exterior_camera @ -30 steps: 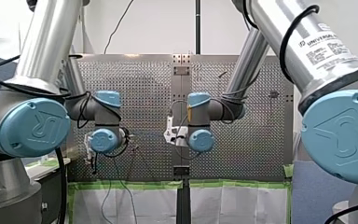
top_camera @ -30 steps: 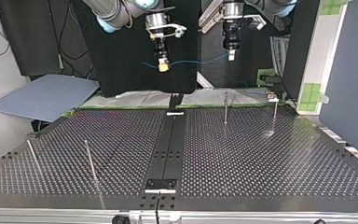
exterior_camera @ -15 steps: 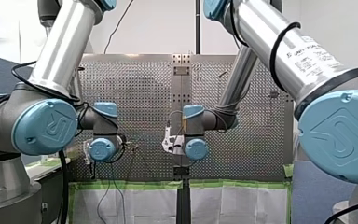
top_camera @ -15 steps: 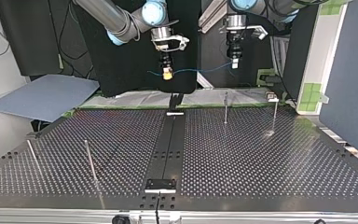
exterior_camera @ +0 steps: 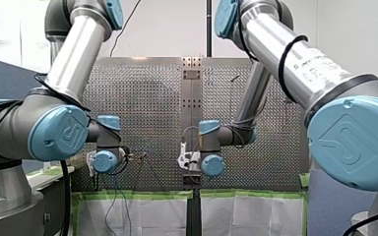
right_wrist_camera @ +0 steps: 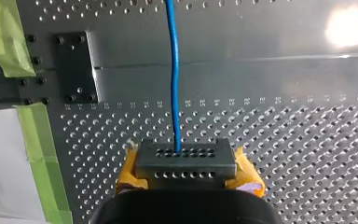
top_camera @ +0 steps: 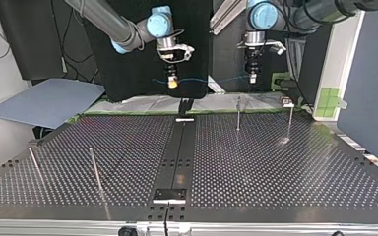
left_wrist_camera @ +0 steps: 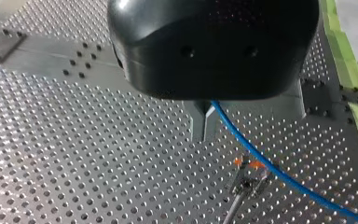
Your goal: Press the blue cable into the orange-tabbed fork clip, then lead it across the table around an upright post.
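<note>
**A:** Perforated table [top_camera: 275, 167] first. What's on it?

**B:** Nearest the top view's cam, two thin near posts [top_camera: 96, 169] at its left. Further back, two far posts [top_camera: 238, 114] at its right. Beyond the far edge, my right gripper [top_camera: 173, 83] and my left gripper [top_camera: 252, 77] hang in the air w/ the blue cable [top_camera: 211, 79] strung betw. them.

**A:** Vs. 1 s ago?

**B:** Both grippers are lower, closer to the table's far edge, and the cable has come down w/ them. The left one also sits a bit more to that view's right. Posts haven't moved.

**A:** Anything hard to see?

**B:** Front view: the wrist joints cover both grippers and the cable barely shows. Left wrist view: the cable runs out of frame. It passes just over the fork clip [left_wrist_camera: 248, 169], whose orange tabs are visible, but I can't tell if it touches. The clip stands on the table, ahead of the fingers.

**A:** Claws?

**B:** Left: metal fingers [left_wrist_camera: 198, 122] are pinched together w/ no gap, gripping the cable, which comes out at their side. Right: yellow pads [right_wrist_camera: 244, 170] are closed on the cable, which leads straight ahead from betw. them.
</note>
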